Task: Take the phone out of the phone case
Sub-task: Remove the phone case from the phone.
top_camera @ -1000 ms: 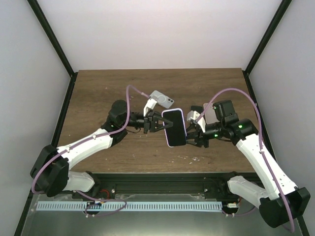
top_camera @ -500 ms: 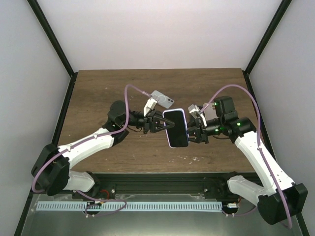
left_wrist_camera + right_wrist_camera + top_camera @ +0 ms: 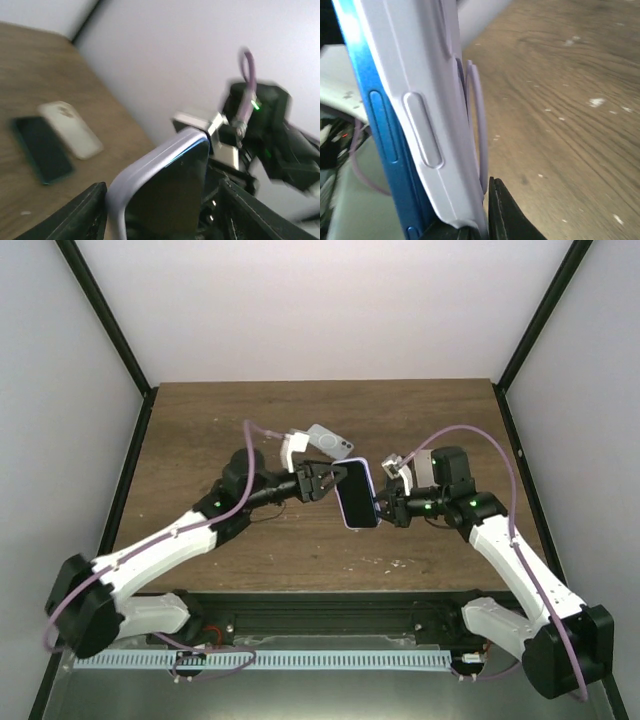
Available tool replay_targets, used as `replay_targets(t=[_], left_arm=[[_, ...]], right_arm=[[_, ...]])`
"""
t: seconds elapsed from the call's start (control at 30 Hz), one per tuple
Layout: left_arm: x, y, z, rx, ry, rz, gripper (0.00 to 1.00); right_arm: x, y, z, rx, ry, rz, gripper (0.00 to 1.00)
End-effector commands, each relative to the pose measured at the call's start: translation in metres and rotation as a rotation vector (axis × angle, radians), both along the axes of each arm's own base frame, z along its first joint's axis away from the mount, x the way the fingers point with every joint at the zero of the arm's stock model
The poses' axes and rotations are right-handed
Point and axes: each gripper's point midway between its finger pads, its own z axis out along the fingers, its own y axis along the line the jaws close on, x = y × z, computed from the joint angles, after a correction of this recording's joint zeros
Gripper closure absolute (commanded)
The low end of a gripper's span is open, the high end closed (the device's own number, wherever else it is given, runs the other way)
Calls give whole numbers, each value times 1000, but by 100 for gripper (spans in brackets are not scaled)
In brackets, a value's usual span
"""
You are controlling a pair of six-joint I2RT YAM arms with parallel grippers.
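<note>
A blue phone (image 3: 357, 496) with a dark screen sits inside a lilac phone case (image 3: 372, 483), held above the table between both arms. My right gripper (image 3: 384, 508) is shut on the cased phone's right edge. In the right wrist view one black finger (image 3: 504, 212) presses the back of the case (image 3: 427, 85), next to the phone's blue side (image 3: 375, 115); the other finger is hidden. My left gripper (image 3: 326, 483) is open at the left end. Its fingers (image 3: 89, 205) straddle the screen (image 3: 170, 195) and the case rim (image 3: 150, 160).
A pale grey case (image 3: 330, 442) lies on the wooden table (image 3: 200, 430) behind the left gripper. The left wrist view shows another pale phone or case (image 3: 70, 131) beside a dark phone (image 3: 42, 150) lying flat. White walls and black frame posts (image 3: 105, 320) enclose the table.
My left gripper has opened and let go of the cased phone. My right gripper has closed on its right edge. The phone has shifted slightly up and tilted.
</note>
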Motion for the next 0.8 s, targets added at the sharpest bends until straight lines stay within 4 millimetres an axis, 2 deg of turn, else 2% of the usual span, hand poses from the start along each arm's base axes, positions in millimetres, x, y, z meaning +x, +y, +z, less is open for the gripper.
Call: replay_targets(t=[0.0,0.07,0.17,0.23,0.33,0.53,0.67,0.77], left_arm=[[37,77,8,132,-124,545,37],[35,94,1,206,-143,634,36],[26,92,-20,333,-163,650,39],[16,85,-40,438,-186,650,41],[-3,61,-65,526,-227,602,47],[-30,6,-104,647,-282,523,48],[-39,-23,-129,729,-309,492,46],[-40,-36,-148,768,-308,463,45]], right_arm=[[46,-33,-28,-124,94,-407,99],[42,-36,-40,-125,179,-442,99],[36,-38,-60,-170,361,-472,99],[37,-47,-77,-254,473,-539,99],[37,-60,-98,-353,573,-627,99],[43,-56,-127,-345,613,-629,99],[55,-55,-137,-328,590,-651,99],[59,-55,-143,-322,585,-657,99]])
